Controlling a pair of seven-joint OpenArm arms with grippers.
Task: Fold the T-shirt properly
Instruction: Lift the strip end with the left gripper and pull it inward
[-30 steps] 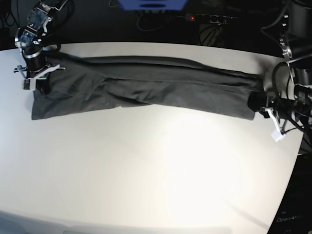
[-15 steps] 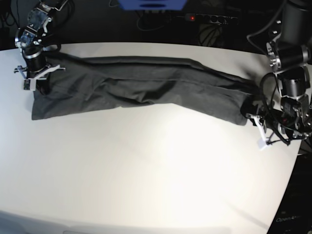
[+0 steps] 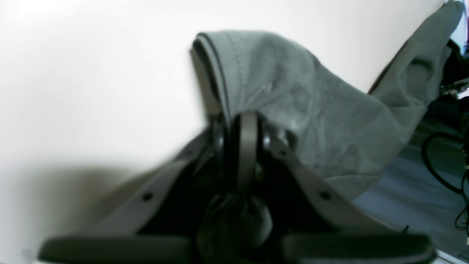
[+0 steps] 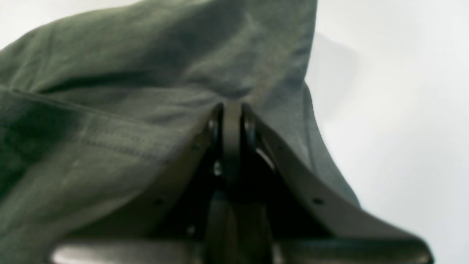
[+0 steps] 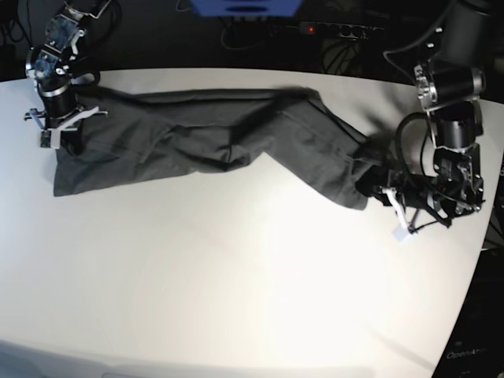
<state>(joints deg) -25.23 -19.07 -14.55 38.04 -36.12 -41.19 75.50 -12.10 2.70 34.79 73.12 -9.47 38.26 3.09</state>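
The left gripper (image 3: 240, 126) is pinching a fold of the plain dark grey, short-sleeved T-shirt of thin soft fabric (image 5: 213, 134), its jaws closed tight on the cloth with the stitched hem (image 3: 216, 69) rising just above the fingertips. In the base view this gripper (image 5: 379, 187) is sitting low over the white bench (image 5: 236, 276) at the right end of the garment, with its black arm (image 5: 449, 102) standing above it. From there the cloth is running up and to the left in a slanted, bunched band, then bending into a long horizontal strip across the far part of the bench.

The right gripper (image 4: 231, 110) is clamped shut on the opposite end of the shirt, the fabric wrapping around both sides of its fingers, with a seam (image 4: 110, 145) crossing to the left. In the base view this gripper (image 5: 63, 122) is holding the left end near the bench's far left edge, and a flap of the shirt is lying flat below it.

The garment is held up off the bench at both gripped ends, stretched between the two grippers and creased along its length. Behind the bench, a black power strip with a red light (image 5: 335, 30) is lying in the dark background, beside a blue object (image 5: 246, 7) at the top edge.
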